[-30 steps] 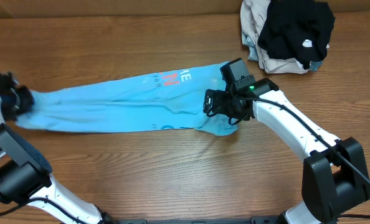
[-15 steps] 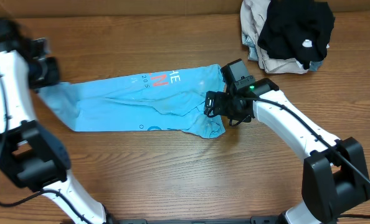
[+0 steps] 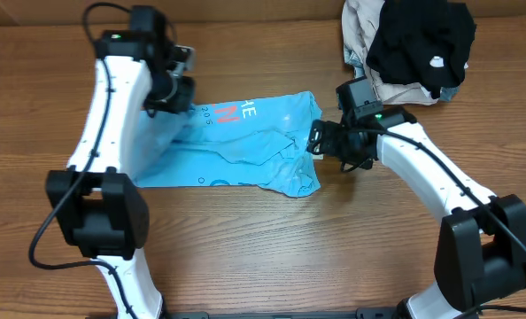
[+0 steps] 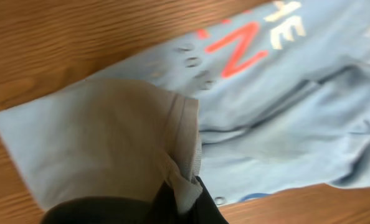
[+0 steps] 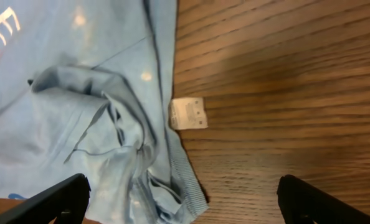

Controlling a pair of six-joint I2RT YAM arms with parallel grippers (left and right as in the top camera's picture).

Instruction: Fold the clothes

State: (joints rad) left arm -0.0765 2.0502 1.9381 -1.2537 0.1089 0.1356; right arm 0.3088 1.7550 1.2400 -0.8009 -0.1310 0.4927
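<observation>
One wooden table (image 3: 245,248) bears blue shirt (image 3: 245,146); left claw (image 3: 177,96) pinches it, right claw (image 5: 182,199) wide.

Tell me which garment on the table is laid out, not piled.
The light blue T-shirt with red lettering, spread out on the wooden table. The black garment and the beige garment sit heaped together at the far right corner.

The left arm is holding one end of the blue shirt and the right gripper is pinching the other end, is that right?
Not quite. The left gripper holds an end of the blue shirt, but the right gripper is not pinching it: the right wrist view shows its fingers wide apart above the shirt's hem, gripping nothing.
</observation>
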